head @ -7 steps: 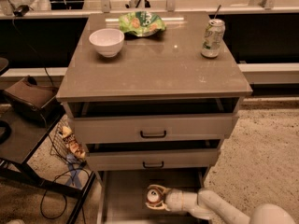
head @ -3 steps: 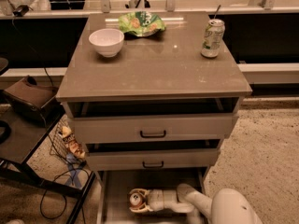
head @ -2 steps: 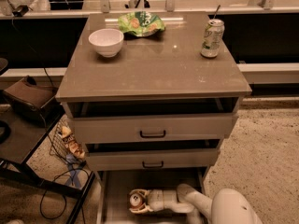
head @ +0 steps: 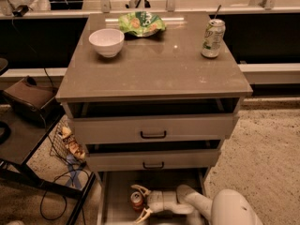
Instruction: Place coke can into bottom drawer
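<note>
Gripper (head: 137,203) is down at the very bottom of the shot, reaching into the bottom drawer (head: 116,204) from the right. Its fingers (head: 140,190) are now spread apart, one on each side of the coke can (head: 137,199). A moment ago they were clamped tight on it, so it looks like it just let go. The can hasn't really budged: same spot, left of middle in the drawer, silver top facing up, apparently standing on the drawer floor between the open fingers.

So I'd say the placing part is basically done. What's left is pulling the arm back out without knocking the can over, since the fingers are sitting really close to it.

Above that, the two drawers with dark handles, middle drawer (head: 153,159) and upper drawer (head: 153,128), are each pulled out a little. Up on the cabinet top (head: 154,71): white bowl (head: 106,41) at left, green chip bag (head: 141,23) at the back, and the white-and-green can with a straw (head: 213,37) at right, well away from the action.
</note>
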